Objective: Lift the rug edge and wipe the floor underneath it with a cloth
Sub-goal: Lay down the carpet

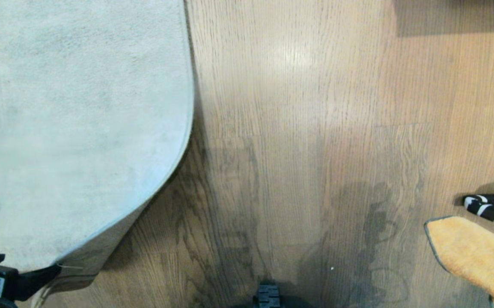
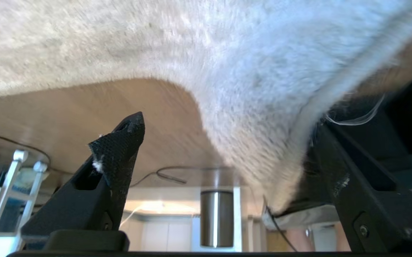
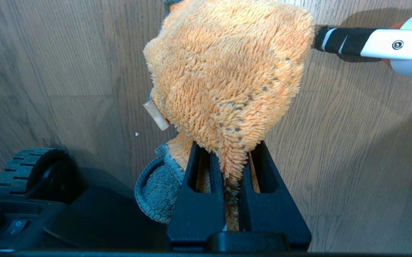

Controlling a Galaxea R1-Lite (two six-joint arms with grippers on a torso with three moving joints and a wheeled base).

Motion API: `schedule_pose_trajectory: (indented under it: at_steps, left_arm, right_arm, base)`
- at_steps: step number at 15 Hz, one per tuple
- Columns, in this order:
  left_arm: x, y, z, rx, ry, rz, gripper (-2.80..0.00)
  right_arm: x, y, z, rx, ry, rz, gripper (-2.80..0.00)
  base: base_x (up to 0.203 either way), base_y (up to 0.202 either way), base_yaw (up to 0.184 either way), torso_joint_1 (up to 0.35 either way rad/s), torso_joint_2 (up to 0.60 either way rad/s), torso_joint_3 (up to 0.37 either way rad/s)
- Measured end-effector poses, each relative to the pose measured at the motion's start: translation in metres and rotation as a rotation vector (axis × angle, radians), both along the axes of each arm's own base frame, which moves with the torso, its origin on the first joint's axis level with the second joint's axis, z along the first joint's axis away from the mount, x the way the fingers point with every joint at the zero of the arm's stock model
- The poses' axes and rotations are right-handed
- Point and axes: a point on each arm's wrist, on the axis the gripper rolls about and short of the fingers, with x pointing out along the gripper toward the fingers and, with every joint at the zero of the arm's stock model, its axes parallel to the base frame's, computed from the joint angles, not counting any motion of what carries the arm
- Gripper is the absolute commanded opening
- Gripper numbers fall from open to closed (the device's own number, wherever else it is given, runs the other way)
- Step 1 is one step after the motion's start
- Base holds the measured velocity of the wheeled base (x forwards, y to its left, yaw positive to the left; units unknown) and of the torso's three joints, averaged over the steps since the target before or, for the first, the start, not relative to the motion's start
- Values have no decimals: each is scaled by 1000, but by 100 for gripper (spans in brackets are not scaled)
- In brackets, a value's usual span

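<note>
1. Head view: you see the rug edge (image 1: 168,179) curving from the top centre down to the lower left of the frame, where its corner is raised off the floor (image 1: 298,128) and shows a strip of tan underside with a shadow beneath. The left gripper (image 1: 37,278) sits in the lower left corner, one dark finger reaching to that raised corner. The cloth (image 1: 474,252) shows at the lower right edge, orange-tan with a dark trim, next to a black-and-white striped handle (image 1: 493,209). My reading is that the corner is up so the planks below can be reached

2. Left wrist view: you look between two widely parted fingers (image 2: 116,157). The pale pile of the rug edge (image 2: 291,142) lies against the finger on the right of the frame, while the other stands clear of it. So the left gripper (image 2: 234,142) is spread open, and the corner seems to rest on one finger rather than being pinched; it could slip off

3. Right wrist view: the right gripper (image 3: 236,171) is clamped on the cloth (image 3: 227,71), which bunches up as a fuzzy orange mass above the fingers in the centre of the frame, a grey-blue backing curling at lower centre. It hangs well above the floor (image 3: 66,71), ready for wiping, I judge. The striped handle (image 3: 352,41) lies at upper right
</note>
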Motion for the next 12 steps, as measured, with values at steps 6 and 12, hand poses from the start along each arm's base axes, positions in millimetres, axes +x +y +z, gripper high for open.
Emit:
schedule_pose_trajectory:
  at_steps: [6, 12]
  left_arm:
    - [-13, -4, -12, -32, 6, -20, 0]
    - [-22, -9, -16, -39, 2, -69, 0]
  right_arm:
    - [0, 0, 0, 0, 0, 0, -280]
    - [0, 0, 0, 0, 0, 0, -280]
  base:
    - [0, 0, 0, 0, 0, 0]
    - [0, 0, 0, 0, 0, 0]
